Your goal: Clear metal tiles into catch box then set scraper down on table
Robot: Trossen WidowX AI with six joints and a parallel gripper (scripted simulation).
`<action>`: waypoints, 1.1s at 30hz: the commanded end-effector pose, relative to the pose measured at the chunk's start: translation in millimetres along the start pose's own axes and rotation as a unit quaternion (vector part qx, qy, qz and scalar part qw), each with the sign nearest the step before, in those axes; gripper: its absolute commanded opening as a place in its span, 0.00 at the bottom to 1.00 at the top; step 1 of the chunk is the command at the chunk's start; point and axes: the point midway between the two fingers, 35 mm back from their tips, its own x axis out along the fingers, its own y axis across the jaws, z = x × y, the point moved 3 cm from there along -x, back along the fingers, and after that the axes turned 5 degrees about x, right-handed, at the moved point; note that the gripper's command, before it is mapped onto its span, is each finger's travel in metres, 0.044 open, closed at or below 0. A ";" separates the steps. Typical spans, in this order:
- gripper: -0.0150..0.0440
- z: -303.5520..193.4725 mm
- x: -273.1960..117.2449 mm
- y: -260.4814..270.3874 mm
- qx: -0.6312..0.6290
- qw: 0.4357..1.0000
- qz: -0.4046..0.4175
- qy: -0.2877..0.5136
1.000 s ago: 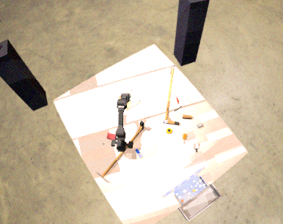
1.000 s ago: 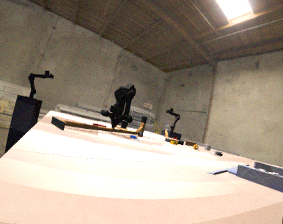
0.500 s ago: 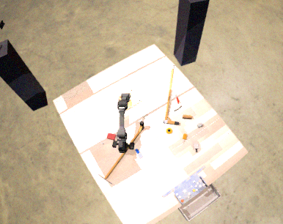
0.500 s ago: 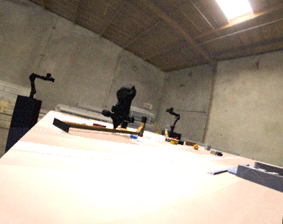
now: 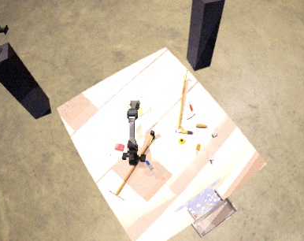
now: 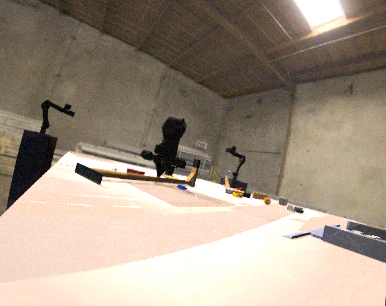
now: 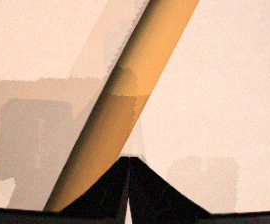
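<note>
The long scraper lies on the table, its orange wooden handle running diagonally from a wide thin blade to a black upright end piece. My gripper is shut and empty. Its fingertips point down close beside the handle; whether they touch it I cannot tell. The bluish steel bench plate stands at the table's near right edge with several small tiles scattered over it. The grey catch box adjoins its far end.
A red block lies left of the gripper, and a blue-handled tool right of the handle. Farther right are a long yellow bar, a hammer, a yellow tape roll, an orange-handled tool and a grey cube.
</note>
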 end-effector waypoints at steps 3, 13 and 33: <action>0.25 0.7 7.5 7.3 0.001 1.000 -0.001 0.006; 0.25 4.2 8.8 16.3 0.001 1.000 -0.001 0.006; 0.25 9.4 11.4 33.3 0.001 1.000 0.000 0.005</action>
